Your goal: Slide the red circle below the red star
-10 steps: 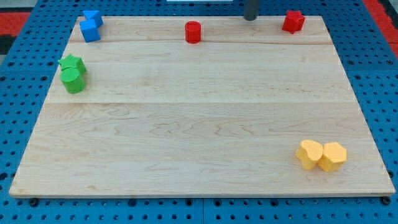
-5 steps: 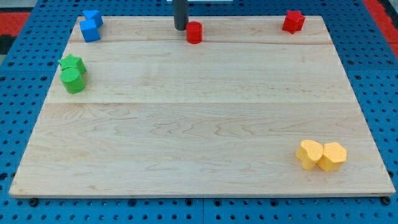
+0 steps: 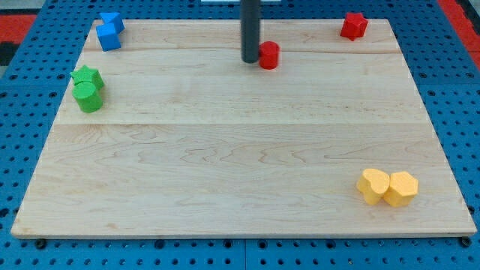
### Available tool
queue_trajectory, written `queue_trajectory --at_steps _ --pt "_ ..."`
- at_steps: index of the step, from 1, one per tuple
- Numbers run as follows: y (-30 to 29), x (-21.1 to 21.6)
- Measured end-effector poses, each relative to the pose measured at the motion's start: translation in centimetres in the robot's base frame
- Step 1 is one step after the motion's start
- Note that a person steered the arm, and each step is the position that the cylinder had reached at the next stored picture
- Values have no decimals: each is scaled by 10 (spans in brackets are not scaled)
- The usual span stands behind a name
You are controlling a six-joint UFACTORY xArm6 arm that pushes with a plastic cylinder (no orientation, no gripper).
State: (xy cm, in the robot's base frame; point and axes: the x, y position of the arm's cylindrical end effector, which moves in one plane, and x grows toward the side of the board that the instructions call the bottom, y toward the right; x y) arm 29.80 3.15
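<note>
The red circle (image 3: 268, 55) is a short red cylinder near the view's top, a little right of the middle. My tip (image 3: 250, 59) touches its left side; the dark rod rises straight up from there out of the view. The red star (image 3: 353, 25) sits at the board's top right corner, up and to the right of the circle, well apart from it.
Two blue blocks (image 3: 109, 31) sit together at the top left corner. A green star (image 3: 87, 76) and a green cylinder (image 3: 89, 97) touch at the left edge. Two yellow blocks (image 3: 386, 187) touch at the bottom right. The wooden board (image 3: 225, 165) lies on a blue pegboard.
My tip came from the top right to the circle's left side, then pushed the red circle right and slightly down. The other blocks have not moved.
</note>
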Motion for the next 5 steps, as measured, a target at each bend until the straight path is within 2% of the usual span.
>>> queue_trajectory --at_steps 3,5 --pt "78 -26" --pt "88 -5"
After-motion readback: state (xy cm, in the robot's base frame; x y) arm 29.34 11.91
